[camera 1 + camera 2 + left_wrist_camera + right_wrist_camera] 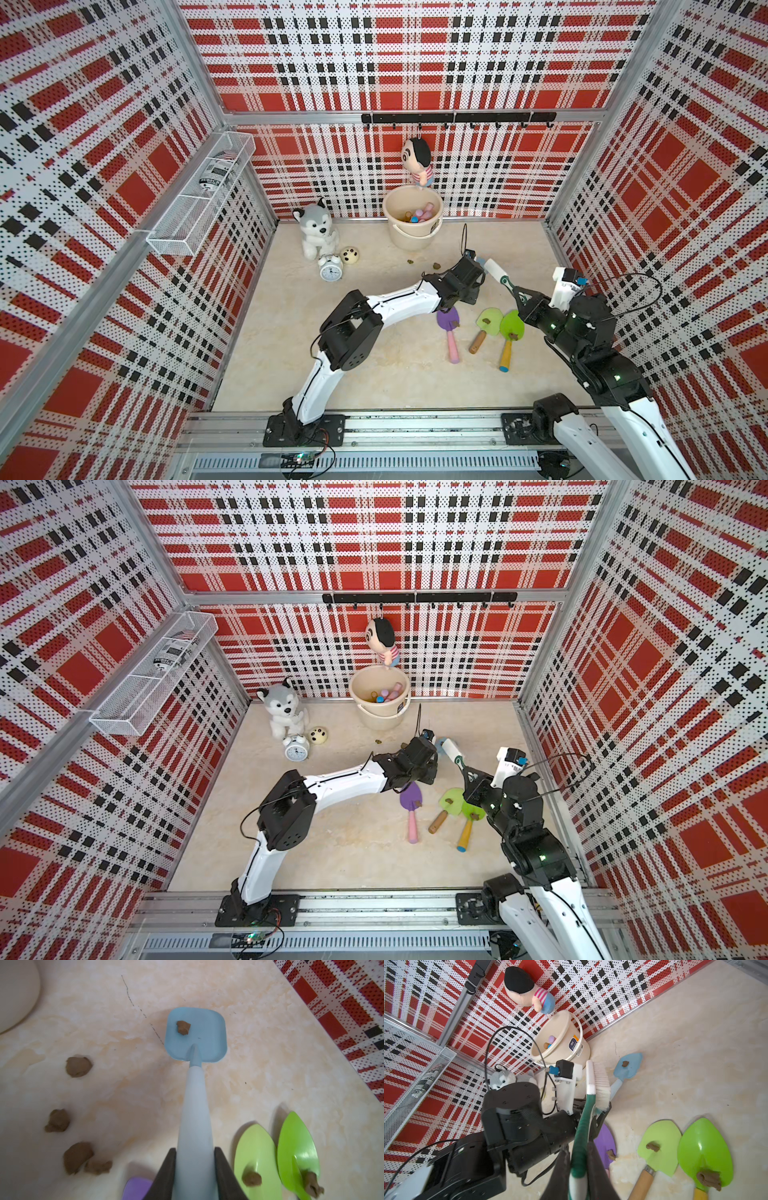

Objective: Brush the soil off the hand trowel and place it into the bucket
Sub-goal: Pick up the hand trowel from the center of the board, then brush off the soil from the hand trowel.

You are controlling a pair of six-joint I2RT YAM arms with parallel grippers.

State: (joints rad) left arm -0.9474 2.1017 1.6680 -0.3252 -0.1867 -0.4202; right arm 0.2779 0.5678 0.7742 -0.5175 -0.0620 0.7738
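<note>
Left gripper (195, 1152), left wrist view: your jaws are clamped on the handle of the blue trowel (196, 1030), its blade over the tabletop (270, 1064). One soil lump (183, 1027), brown and crumbly, sits on the blade, so brushing is not yet done.
Right wrist view: your right gripper (579, 1159) is closed around the brush (600, 1078), with the bristles beside the trowel's handle.
Both top views: the bucket (411, 239) stands by the back wall with handles already inside. A purple trowel (448, 320) and green trowels (489, 321), all soiled, await you.

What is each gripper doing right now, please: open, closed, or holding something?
Left gripper: closed, holding the blue trowel by its handle.
Right gripper: closed, holding the brush by its green handle.
</note>
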